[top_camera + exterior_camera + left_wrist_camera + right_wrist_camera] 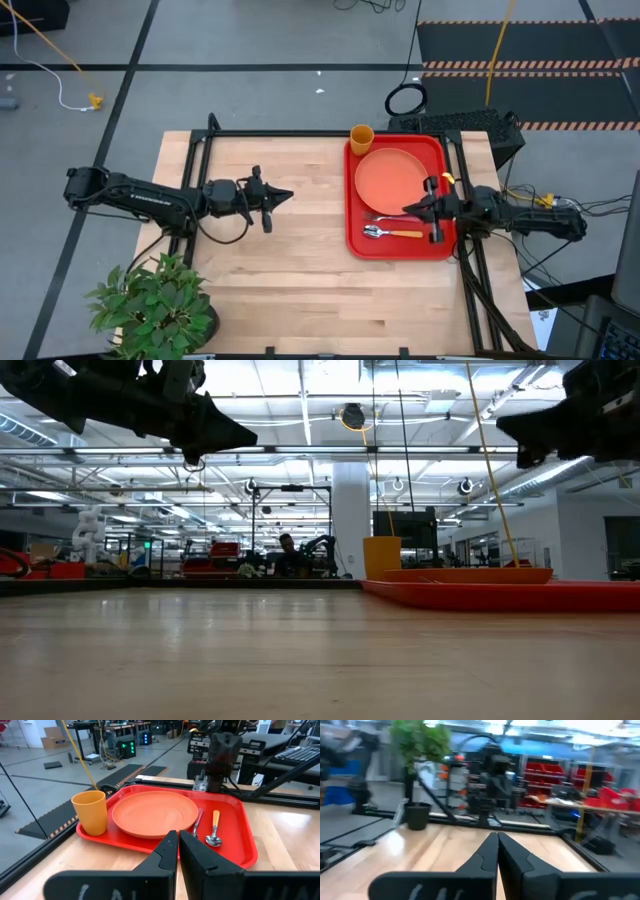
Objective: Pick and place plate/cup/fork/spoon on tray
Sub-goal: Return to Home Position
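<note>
The red tray [356,225] lies at the table's right side. On it are the salmon-orange plate [390,178], the orange cup [361,137] standing in the far left corner, the fork [382,216] beside the plate's near rim, and the orange-handled spoon [393,233] nearer the front. They also show in the left wrist view: plate [154,812], cup [91,812], fork [196,822], spoon [215,827]. My right gripper [406,211] is shut and empty, held above the tray's right part. My left gripper [288,196] is shut and empty, held above the table's middle left.
A potted plant [155,300] stands at the table's near left corner. Black frame rails [300,133] run along the far edge and both sides. A keyboard [470,122] lies beyond the table's near right corner. Bare wood [290,270] spreads left of the tray.
</note>
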Available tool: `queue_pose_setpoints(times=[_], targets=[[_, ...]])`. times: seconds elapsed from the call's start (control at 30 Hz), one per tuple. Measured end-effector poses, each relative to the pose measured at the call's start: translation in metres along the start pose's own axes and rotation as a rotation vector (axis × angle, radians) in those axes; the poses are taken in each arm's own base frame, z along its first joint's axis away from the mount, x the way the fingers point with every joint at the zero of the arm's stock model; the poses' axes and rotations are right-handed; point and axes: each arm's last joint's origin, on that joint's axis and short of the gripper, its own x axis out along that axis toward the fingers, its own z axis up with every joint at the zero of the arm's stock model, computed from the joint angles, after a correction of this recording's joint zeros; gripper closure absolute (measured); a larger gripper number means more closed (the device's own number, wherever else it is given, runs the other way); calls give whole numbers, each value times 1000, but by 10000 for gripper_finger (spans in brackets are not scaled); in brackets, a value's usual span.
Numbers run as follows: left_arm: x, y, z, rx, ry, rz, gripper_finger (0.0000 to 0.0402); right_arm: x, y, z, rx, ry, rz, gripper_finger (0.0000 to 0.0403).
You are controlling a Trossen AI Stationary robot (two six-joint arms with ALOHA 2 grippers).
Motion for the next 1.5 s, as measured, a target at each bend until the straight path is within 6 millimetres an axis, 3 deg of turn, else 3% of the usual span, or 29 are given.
queue_pose_setpoints(times=[0.1,1.13,1.5], targets=[[0,0,0,-1,-1,0,380,-4,-2,-4,22,39,-65,403],[-1,-5,-4,-4,34,-20,380,-5,1,-14,51,135,-5,403],[-18,0,-41,-27,-4,-39,381,-5,0,-8,49,76,-5,403]])
